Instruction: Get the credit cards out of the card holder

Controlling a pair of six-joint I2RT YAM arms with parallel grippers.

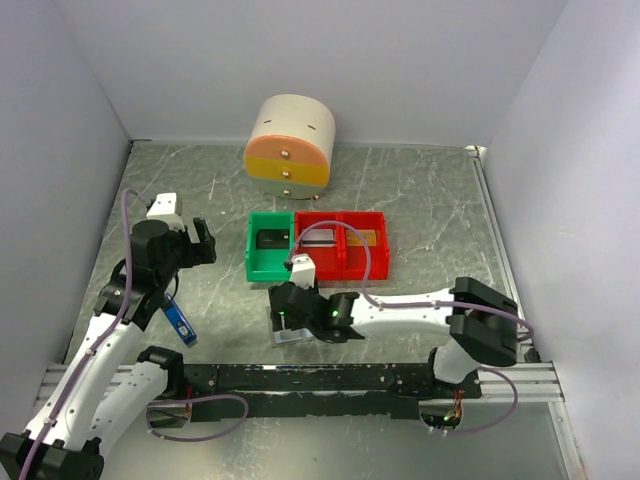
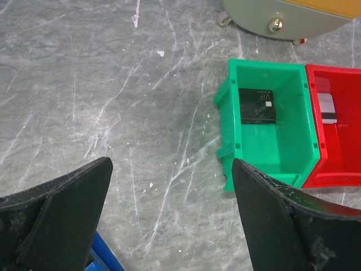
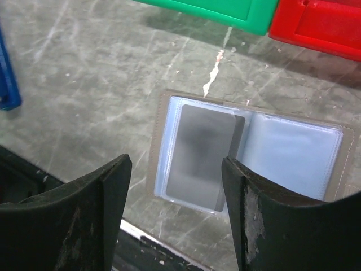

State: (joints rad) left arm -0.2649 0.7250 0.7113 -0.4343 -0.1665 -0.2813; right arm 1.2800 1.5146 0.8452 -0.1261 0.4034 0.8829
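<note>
On a scratched, grey marbled table (image 1: 440,230), my right gripper (image 3: 175,220) hangs over the card holder (image 3: 293,155), which lies open and flat near the table's front edge, on the near side of the green bin (image 2: 265,158). The holder is a small rectangle with a grey-brown stitched border and glossy, pale blue clear-plastic pockets. Its left pocket holds a dull silvery-grey card (image 3: 200,158) with rounded corners, blurred in my wrist view. My right jaws stand moderately apart, with the card's pocket in the gap between them. They grip nothing, and whether the right fingertip (image 3: 282,220) touches the holder I cannot tell. My left gripper (image 2: 172,220) hovers off to the left over bare table, its matt black, wedge-shaped fingers (image 2: 62,220) spread wide with nothing between them. The green bin, smooth moulded plastic, holds a black card (image 2: 258,105) lettered VIP, flat on its floor. The red bin (image 2: 338,152), touching its right side, holds a silver card (image 2: 326,107) with a dark stripe. A narrow blue stick (image 1: 180,322) lies on the table below my left arm. A round chest of drawers (image 1: 290,145), cream on top with orange and yellow fronts, stands at the back wall.
</note>
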